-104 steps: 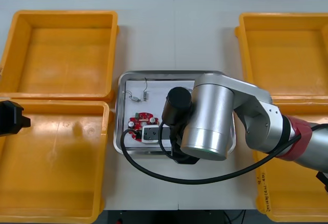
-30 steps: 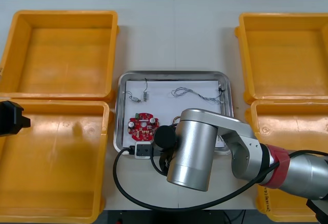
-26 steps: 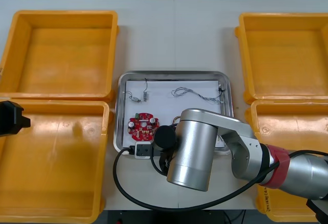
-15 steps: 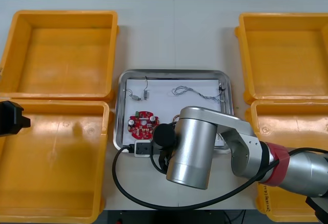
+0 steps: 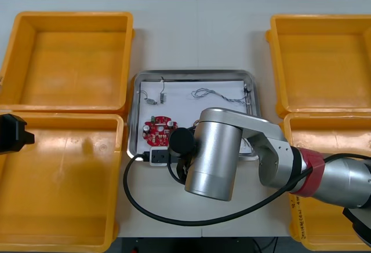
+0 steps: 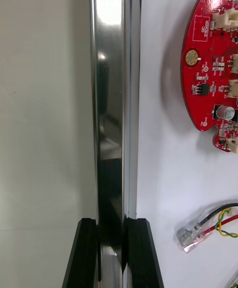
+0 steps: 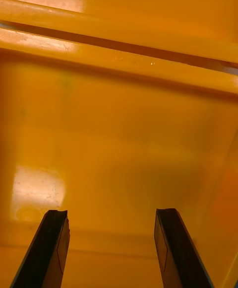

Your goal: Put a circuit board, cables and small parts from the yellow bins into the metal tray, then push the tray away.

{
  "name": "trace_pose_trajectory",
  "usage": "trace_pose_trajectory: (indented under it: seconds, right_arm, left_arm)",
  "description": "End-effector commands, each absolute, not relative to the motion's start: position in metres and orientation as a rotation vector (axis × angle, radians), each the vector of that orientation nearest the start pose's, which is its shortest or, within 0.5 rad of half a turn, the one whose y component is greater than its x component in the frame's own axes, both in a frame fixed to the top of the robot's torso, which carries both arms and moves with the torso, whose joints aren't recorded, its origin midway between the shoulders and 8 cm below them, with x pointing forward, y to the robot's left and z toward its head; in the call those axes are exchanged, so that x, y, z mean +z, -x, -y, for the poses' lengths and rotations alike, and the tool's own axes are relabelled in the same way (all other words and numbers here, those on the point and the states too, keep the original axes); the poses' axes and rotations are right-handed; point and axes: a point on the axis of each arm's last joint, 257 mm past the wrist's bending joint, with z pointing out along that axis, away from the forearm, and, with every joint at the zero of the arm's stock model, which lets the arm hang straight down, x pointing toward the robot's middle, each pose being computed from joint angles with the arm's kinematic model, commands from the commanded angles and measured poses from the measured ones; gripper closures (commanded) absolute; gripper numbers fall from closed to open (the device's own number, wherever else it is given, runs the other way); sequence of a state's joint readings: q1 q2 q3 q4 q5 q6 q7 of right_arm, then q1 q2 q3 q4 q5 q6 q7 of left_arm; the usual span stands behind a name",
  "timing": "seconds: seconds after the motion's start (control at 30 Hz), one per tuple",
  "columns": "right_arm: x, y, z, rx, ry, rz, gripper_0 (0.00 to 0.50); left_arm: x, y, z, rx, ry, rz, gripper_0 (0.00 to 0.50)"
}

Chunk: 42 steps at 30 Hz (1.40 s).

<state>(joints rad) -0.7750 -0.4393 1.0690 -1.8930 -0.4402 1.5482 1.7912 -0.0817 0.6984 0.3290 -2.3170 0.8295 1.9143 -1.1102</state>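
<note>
So the right end effector (image 6: 113, 228) is pinched shut on the tray (image 6: 111, 69) rim, with the board (image 6: 213, 69) just ahead on its tray side. The left end effector (image 7: 111, 218) hangs wide open over a bin (image 7: 119, 119).

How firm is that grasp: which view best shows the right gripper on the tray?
Right wrist view: the right gripper is shut on the rim of the metal tray, a finger each side. Front view: the right arm covers it. Left wrist view faces a yellow bin.

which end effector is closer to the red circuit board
Right. The right end effector grips the near rim of the metal tray, just beside the circuit board; the left end effector hangs open over a yellow bin, off to the side.
</note>
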Motion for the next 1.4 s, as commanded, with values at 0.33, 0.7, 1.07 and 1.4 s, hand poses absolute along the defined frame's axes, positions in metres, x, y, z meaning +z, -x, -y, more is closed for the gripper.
trace_pose_trajectory:
  seconds: [0.33,0.7,1.07,1.4]
  right_arm:
    - [-0.275,-0.442,0.019,-0.416,1.848,-1.892,0.5]
    - [-0.259,-0.467,0.017,-0.417,1.838,-1.905,0.5]
    - [-0.246,-0.496,0.013,-0.417,1.813,-1.885,0.5]
    - [-0.232,-0.525,0.017,-0.465,1.803,-1.832,0.5]
  left_arm:
    - [-0.164,-0.349,-0.362,0.026,0.03,-2.637,0.0]
    - [-0.164,-0.349,-0.362,0.026,0.03,-2.637,0.0]
    - [-0.164,-0.349,-0.362,0.026,0.03,-2.637,0.0]
    - [-0.164,-0.349,-0.362,0.026,0.03,-2.637,0.0]
